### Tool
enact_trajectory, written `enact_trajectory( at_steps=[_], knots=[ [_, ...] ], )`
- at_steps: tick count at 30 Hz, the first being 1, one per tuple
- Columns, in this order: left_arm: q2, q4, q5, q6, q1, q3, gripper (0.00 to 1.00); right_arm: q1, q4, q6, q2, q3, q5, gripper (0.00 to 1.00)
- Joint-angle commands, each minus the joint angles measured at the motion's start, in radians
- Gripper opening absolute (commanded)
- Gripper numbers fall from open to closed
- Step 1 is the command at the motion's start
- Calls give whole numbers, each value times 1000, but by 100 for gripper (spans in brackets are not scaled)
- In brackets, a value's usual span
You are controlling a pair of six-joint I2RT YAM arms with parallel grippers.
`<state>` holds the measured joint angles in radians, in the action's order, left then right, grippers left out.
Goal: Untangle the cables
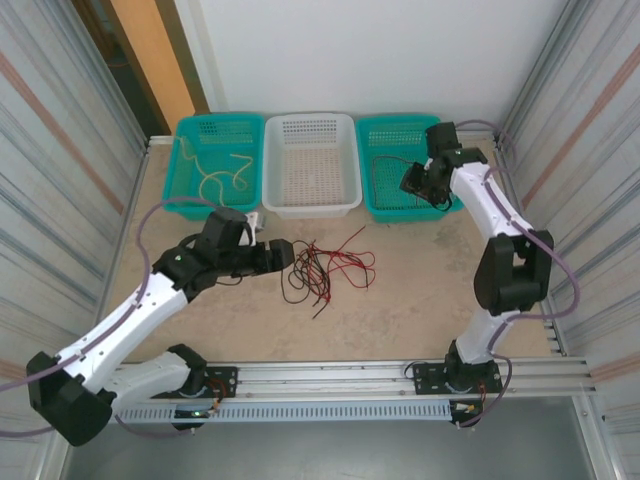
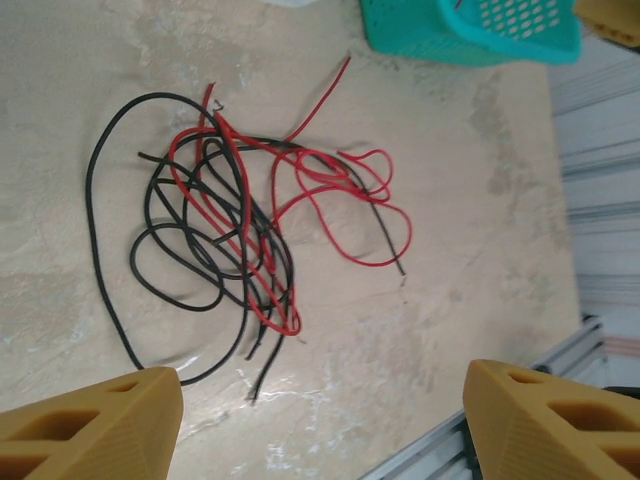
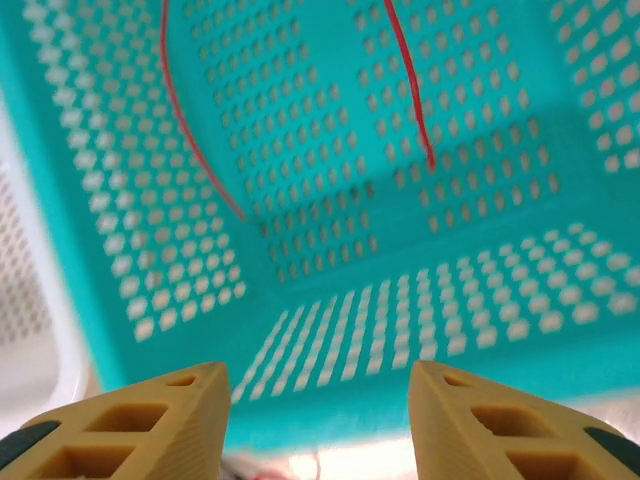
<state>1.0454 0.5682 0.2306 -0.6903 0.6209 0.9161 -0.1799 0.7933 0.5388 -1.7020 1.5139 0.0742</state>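
Nearest, the left pincer point(image 2: 320, 420) hovers open beside the red-and-black cables point(image 2: 240, 240) tangled on the worktop point(image 2: 480, 200); sorting looks midway. Next it should pinch one loose strand end. Farther back, the right pincer point(image 3: 315, 410) gapes empty over a teal basket point(image 3: 330, 300) holding a red cable point(image 3: 181, 122).

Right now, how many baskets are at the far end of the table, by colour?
Teal baskets: 2, one on the left, one on the right
White basket: 1
Total: 3
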Motion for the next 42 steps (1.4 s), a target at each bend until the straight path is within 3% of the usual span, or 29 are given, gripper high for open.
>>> enact_trajectory(
  at_steps=[1,3,7,9,11,17,26,30,35,38,42],
  knots=[
    [72,74,-99,51,24,43,71,-129,-46,-32,194,-107,30,51],
    [125,83,-110,51,43,57,67,-230,-69,-34,265,-208,10,58],
    [198,52,-135,44,96,63,66,-428,-116,-10,360,-385,-79,59],
    [222,26,-141,22,107,53,66,-477,-154,20,375,-455,-92,60],
    [242,0,-133,0,107,44,65,-483,-186,51,364,-504,-75,59],
    [271,-29,-131,-19,108,44,63,-510,-224,45,227,-496,-45,46],
    [235,-8,-144,-1,109,40,63,-497,-195,-22,42,-376,-130,40],
    [231,0,-149,15,109,46,63,-497,-187,-49,-22,-344,-167,32],
    [226,2,-159,26,109,50,64,-509,-186,-58,-28,-348,-178,16],
    [228,1,-170,38,109,59,64,-519,-174,-67,0,-350,-187,0],
    [223,-23,-148,48,109,76,64,-560,-124,-69,113,-348,-231,0]
  ],
)
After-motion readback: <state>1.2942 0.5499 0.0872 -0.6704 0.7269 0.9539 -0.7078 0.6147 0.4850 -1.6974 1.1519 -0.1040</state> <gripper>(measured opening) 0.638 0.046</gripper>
